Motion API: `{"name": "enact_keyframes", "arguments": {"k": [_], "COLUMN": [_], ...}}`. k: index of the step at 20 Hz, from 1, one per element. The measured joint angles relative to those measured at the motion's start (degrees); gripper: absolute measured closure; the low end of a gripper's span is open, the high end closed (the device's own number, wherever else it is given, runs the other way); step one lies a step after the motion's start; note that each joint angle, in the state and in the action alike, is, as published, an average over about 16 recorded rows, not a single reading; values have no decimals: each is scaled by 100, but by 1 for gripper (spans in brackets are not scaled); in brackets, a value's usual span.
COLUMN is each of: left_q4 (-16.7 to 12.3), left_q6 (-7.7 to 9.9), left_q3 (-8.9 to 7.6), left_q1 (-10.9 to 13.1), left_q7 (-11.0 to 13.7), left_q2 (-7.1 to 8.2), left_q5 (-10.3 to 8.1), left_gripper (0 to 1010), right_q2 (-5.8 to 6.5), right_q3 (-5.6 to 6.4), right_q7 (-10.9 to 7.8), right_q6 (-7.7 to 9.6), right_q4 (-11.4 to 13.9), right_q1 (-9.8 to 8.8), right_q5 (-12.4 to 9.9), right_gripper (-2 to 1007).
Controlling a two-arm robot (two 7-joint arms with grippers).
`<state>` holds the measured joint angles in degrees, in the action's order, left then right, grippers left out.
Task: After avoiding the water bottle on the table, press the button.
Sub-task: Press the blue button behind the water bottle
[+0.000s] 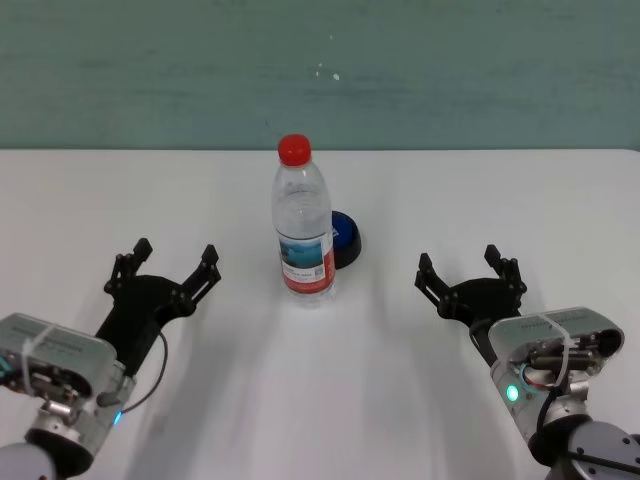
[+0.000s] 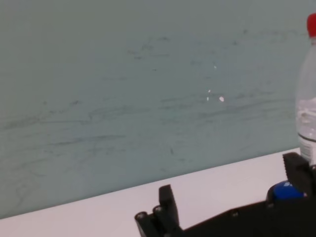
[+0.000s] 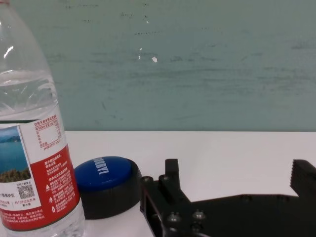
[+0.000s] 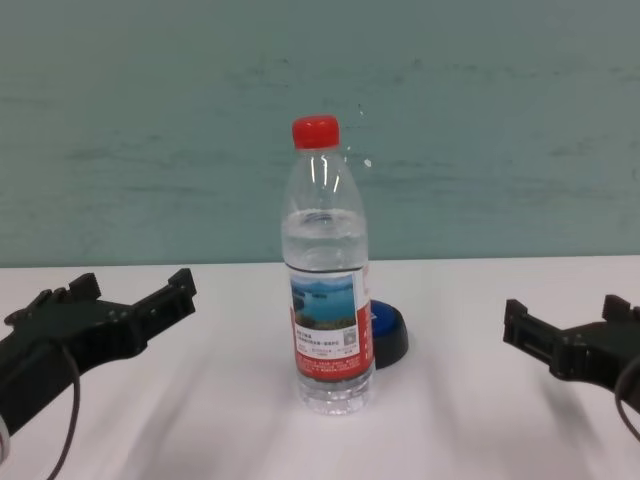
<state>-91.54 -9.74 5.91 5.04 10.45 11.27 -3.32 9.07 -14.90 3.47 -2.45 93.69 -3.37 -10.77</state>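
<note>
The water bottle (image 1: 303, 222) stands upright near the middle of the white table (image 1: 500, 200), clear with a red cap and a lake label. It also shows in the chest view (image 4: 327, 270), the right wrist view (image 3: 29, 138) and the left wrist view (image 2: 308, 108). The blue button (image 1: 345, 238) sits just behind and right of the bottle, partly hidden by it; it shows in the right wrist view (image 3: 105, 174) and the chest view (image 4: 385, 330). My left gripper (image 1: 172, 264) is open, left of the bottle. My right gripper (image 1: 468, 268) is open, right of the bottle and button.
A teal wall (image 1: 320, 70) rises behind the table's far edge. Bare tabletop lies between each gripper and the bottle.
</note>
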Motion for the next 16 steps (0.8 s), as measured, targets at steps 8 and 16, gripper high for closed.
{"name": "enact_keyframes", "arguments": {"k": [8,16], "left_q4": [164,304], "left_q6": [9,35], "left_q3": [11,45], "left_q1": [-166,-311], "left_q7": [24,49], "left_q2": [27,43], "left_q5": [48,80], "left_gripper": [0,0], "right_q2": [0,0], "right_q3": [0,0], "right_q7": [0,0], "right_q6": [0,0], "right_q4": [0,0], "right_q1": [0,0], "right_q5": [0,0], "right_gripper": [1,1]}}
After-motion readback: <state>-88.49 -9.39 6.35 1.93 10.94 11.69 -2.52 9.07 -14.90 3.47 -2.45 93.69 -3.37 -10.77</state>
